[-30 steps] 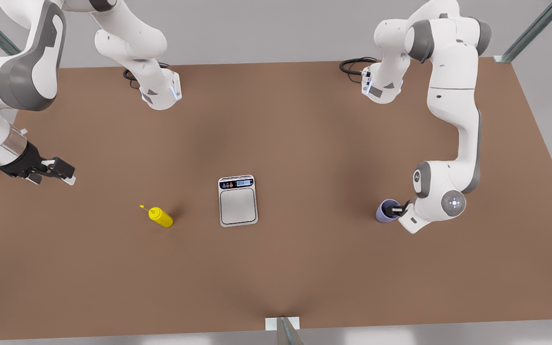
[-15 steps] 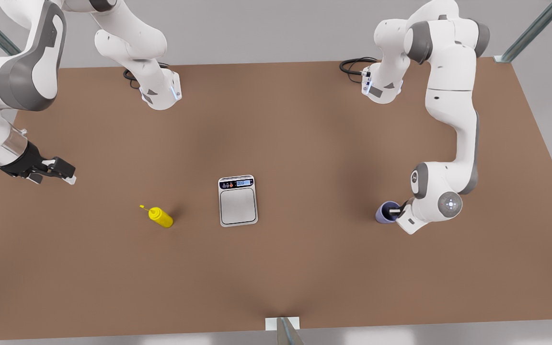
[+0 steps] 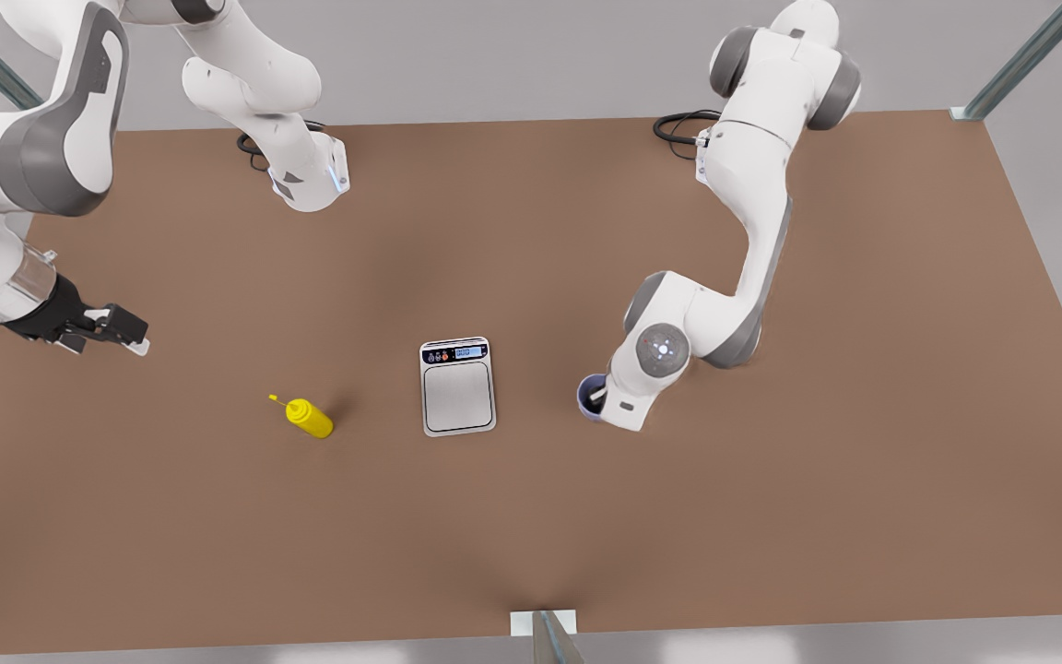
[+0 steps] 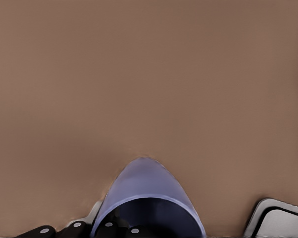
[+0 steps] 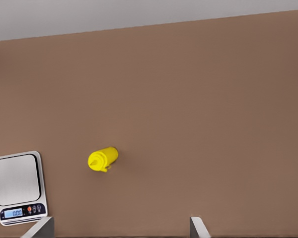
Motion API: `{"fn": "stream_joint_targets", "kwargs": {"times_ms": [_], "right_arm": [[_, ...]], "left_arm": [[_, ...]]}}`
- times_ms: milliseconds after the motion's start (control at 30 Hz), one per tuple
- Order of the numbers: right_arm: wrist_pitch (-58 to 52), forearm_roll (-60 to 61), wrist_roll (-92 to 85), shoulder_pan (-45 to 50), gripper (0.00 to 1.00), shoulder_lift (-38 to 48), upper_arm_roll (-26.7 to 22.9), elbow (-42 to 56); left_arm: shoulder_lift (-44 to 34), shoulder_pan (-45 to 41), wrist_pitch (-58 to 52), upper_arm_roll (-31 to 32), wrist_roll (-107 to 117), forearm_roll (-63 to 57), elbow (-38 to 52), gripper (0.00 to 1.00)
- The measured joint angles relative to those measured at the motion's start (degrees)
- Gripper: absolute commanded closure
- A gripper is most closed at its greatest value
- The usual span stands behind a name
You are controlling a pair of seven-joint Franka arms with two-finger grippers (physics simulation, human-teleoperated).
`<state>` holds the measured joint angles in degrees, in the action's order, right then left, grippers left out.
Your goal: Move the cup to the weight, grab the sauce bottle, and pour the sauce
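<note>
- Right of the weight [image 3: 458, 385] in front view, near it, left gripper [image 3: 597, 397] clamps the cup [image 3: 589, 398], one of its fingers inside the rim.
- Left wrist view: cup wall close-up, weight corner beside.
- Right gripper [image 3: 130, 334], fingers apart, waits at front view's left; its wrist view shows sauce bottle [image 5: 104, 158] standing on table [image 3: 771, 516], display readout too.

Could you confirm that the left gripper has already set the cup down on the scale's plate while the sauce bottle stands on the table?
Not quite: the cup is held by the left gripper beside the scale, on the front view's right, not on its plate. The sauce bottle does stand on the table; the right gripper waits, open.
</note>
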<state>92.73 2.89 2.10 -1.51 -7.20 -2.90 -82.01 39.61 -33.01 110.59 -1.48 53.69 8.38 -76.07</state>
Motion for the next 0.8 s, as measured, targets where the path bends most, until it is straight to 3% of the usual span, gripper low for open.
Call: {"fn": "stream_joint_targets", "kwargs": {"times_ms": [133,267,400,467,500,600,800], "right_arm": [[-5.4,13.2,25.4,-1.4,0.0,-3.0,-1.4,-0.2],[-15.4,41.0,31.3,-16.4,0.0,-15.0,-1.6,-1.0],[-11.8,54.0,49.9,-16.5,0.0,-24.6,-0.1,-2.0],[-7.3,54.3,49.7,-18.5,0.0,-29.3,2.2,-0.6],[-6.0,54.3,51.3,-19.7,0.0,-32.4,5.6,1.4],[-8.0,54.1,52.1,-20.2,0.0,-34.6,8.5,0.8],[-12.2,54.4,36.7,-21.3,0.0,-35.8,8.8,-6.8]], "left_arm": [[4.1,-5.2,-1.9,-0.1,6.0,3.9,6.7,0.79],[8.8,-8.2,-1.4,-0.3,10.5,5.9,14.2,0.79],[11.3,-11.5,1.7,-0.6,12.1,7.4,17.9,0.79],[12.0,-12.3,2.5,-0.4,12.6,8.3,18.0,0.79],[12.6,-12.9,4.6,-0.4,13.0,8.7,18.0,0.79],[14.0,-13.9,6.6,-0.5,13.4,9.5,18.7,0.79],[16.1,-14.0,8.3,-0.2,13.5,10.3,18.7,0.79]]}}
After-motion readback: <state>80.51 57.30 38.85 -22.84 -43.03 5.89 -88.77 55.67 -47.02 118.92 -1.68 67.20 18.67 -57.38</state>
